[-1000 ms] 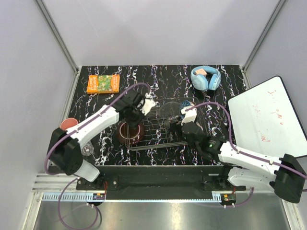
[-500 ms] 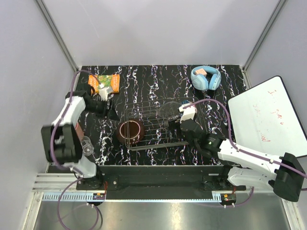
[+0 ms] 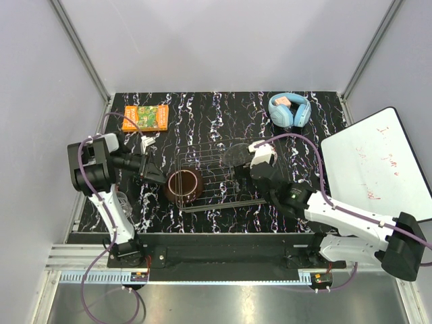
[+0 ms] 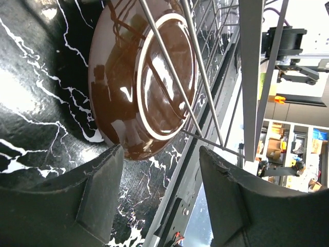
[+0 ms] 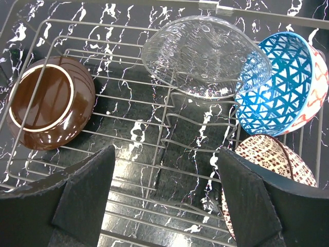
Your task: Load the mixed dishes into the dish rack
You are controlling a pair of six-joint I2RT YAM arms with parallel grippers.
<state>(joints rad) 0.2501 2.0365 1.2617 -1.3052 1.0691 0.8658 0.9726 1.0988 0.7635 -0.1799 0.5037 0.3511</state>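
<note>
I'm keeping the left gripper (image 3: 154,173) released, jaws apart, near the glossy brown plate (image 4: 139,77), which is standing on edge in the dish rack (image 5: 128,23). The right gripper (image 5: 167,159) is hovering open above the rack. I'm judging the clear stemmed glass (image 3: 123,202) should be next, so I'm planning a slow, low grip.
</note>
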